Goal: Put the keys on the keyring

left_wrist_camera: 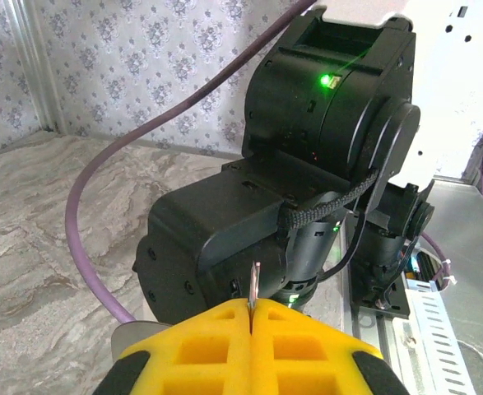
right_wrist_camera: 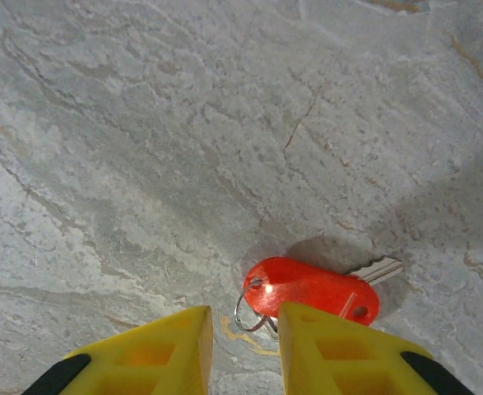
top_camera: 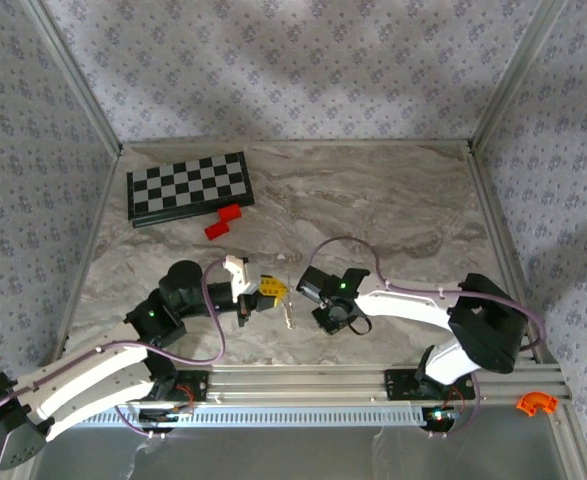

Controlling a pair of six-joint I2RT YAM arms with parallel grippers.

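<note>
Grey marbled tabletop (right_wrist_camera: 142, 123). Our right gripper (right_wrist_camera: 243, 322) hovers, fingers parted, just over the red-tagged key (right_wrist_camera: 311, 288). Our left gripper (left_wrist_camera: 251, 313), pressed together, pinches a thin metal strip (left_wrist_camera: 254, 280), probably a key. We judge this the key pick-up: next, close squarely on its tag.

Both arms are showing the same build. The left arm (top_camera: 73, 378) and right arm (top_camera: 413, 300) are wearing smooth white shells on their long links, with bulky black housings at the joints. A purple cable (left_wrist_camera: 142, 132) is looping along each arm. A small green light (left_wrist_camera: 330, 81) is glowing on a black housing, and a black braided cord (left_wrist_camera: 332, 206) is crossing beneath it, near small round screw heads. The left gripper (left_wrist_camera: 250, 317) and right gripper (right_wrist_camera: 245, 317) are carrying bright yellow fingers (right_wrist_camera: 167, 354) with recessed pockets and black bases.
</note>
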